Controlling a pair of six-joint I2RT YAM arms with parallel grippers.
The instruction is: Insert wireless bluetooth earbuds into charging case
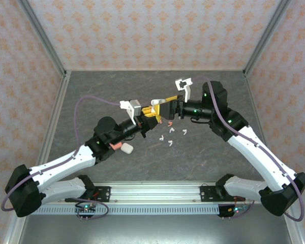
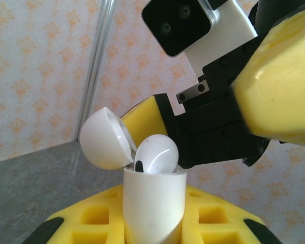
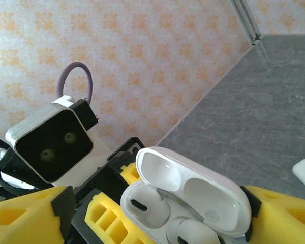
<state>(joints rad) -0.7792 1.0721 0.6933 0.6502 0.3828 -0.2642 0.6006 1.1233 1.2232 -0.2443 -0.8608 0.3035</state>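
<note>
- Charging case (image 2: 152, 203): it is held upright above the middle of the table (image 1: 203, 162). The left fingers (image 2: 86, 223) are closed tight on its lower body, and its lid (image 2: 104, 140) is swung open and back.
- Seated earbuds (image 3: 142, 203): two white heads sit side by side in the case's wells. In the left wrist view one head (image 2: 155, 155) stands proud of the rim, so you may judge it not fully home.
- Right fingers (image 3: 25, 213): they are spread wide to either side of the open case and hold nothing.
- Loose earbuds (image 1: 170, 142): a few white ones and two salmon-pink ones (image 1: 169, 122) lie on the table, just toward the near edge from the held case. A spare white case (image 1: 127, 148) lies beside the left arm.
- Handling (a judgement): each earbud looks very light, rigid, glossy and rounded, so a hard pinch is likely to squirt it out of your grip. It is too small to forgive an off-centre close.
- Where to take hold: pinch across the bulbous head with a gentle close. Leave the stem free and pointing down so that it can enter its well.
- The case: it is smooth and pebble-shaped, so keep the grip low on the body, clear of the hinge and the lid.
</note>
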